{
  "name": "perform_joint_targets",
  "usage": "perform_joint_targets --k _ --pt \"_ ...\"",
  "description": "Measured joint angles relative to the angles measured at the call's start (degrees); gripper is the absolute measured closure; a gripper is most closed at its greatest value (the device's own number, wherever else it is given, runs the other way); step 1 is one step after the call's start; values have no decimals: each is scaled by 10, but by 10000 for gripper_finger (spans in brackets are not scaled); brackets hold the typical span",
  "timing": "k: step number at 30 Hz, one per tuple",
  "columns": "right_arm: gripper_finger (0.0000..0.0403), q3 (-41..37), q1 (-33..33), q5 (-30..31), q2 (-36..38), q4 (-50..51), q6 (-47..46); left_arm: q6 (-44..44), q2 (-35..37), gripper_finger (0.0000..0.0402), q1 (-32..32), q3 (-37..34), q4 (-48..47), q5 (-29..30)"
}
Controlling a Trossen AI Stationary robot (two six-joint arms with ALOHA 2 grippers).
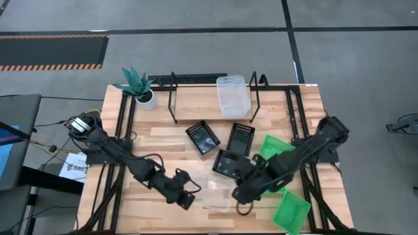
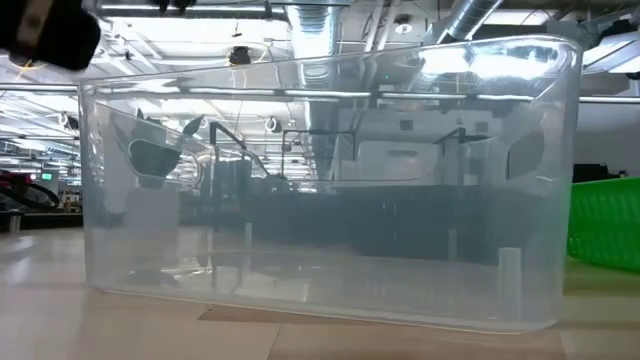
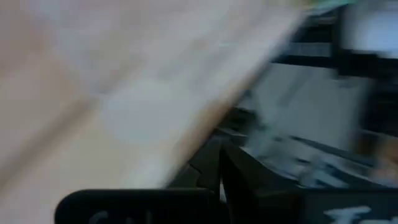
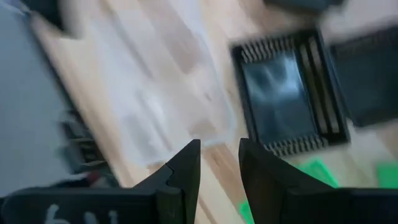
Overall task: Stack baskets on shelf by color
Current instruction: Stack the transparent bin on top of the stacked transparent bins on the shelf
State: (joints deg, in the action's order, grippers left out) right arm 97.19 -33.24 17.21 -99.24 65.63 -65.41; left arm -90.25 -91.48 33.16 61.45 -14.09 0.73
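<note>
The right tool (image 1: 240, 194) hangs half-open over a clear basket (image 1: 219, 189) on the worktop (image 1: 163, 140), seemingly to grasp it, while the closed left tool (image 1: 187, 198) moves beside it.

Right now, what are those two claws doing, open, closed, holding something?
Left gripper: closed, holding nothing visible.
Right gripper: open, empty, above a clear basket.
</note>
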Motion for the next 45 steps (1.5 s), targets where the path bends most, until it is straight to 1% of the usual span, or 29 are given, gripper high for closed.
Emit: perform_joint_targets --k 3,5,7,10,14,19,23,25,27,30,33,36,40,43,45 --pt "271 0 -11 -24 -39 24 -49 8 0 402 12 0 98 1" --pt "271 -1 -22 -26 -57 18 -89 10 5 401 21 1 126 2" --pt "271 0 -29 -25 -71 2 -144 13 19 401 31 1 118 1" --pt "265 0 -41 -21 -102 -26 -222 61 53 401 44 1 84 0" --pt "247 0 -47 -21 -148 -69 -305 125 101 401 57 0 38 2" --pt "214 0 -37 -30 -174 -91 -364 187 155 401 80 1 2 22" --pt "194 0 -32 -20 -172 -87 -405 220 188 401 97 1 -29 58" --pt "189 0 -29 -21 -171 -67 -425 227 201 401 106 0 -47 74" --pt "187 0 -25 -28 -170 -48 -432 234 209 401 109 0 -58 87" --pt "188 0 -18 -66 -174 -41 -433 243 214 401 115 0 -72 92" --pt "188 2 -11 -70 -191 -63 -439 252 213 402 119 0 -83 94" --pt "188 0 -3 -83 -208 -63 -442 252 212 401 119 0 -94 97" --pt "193 1 11 -138 -237 -83 -435 256 212 401 118 0 -100 96" --pt "212 0 19 -174 -251 -107 -408 258 212 401 119 0 -111 96" --pt "242 0 23 -179 -257 -126 -400 258 212 401 119 0 -112 96"
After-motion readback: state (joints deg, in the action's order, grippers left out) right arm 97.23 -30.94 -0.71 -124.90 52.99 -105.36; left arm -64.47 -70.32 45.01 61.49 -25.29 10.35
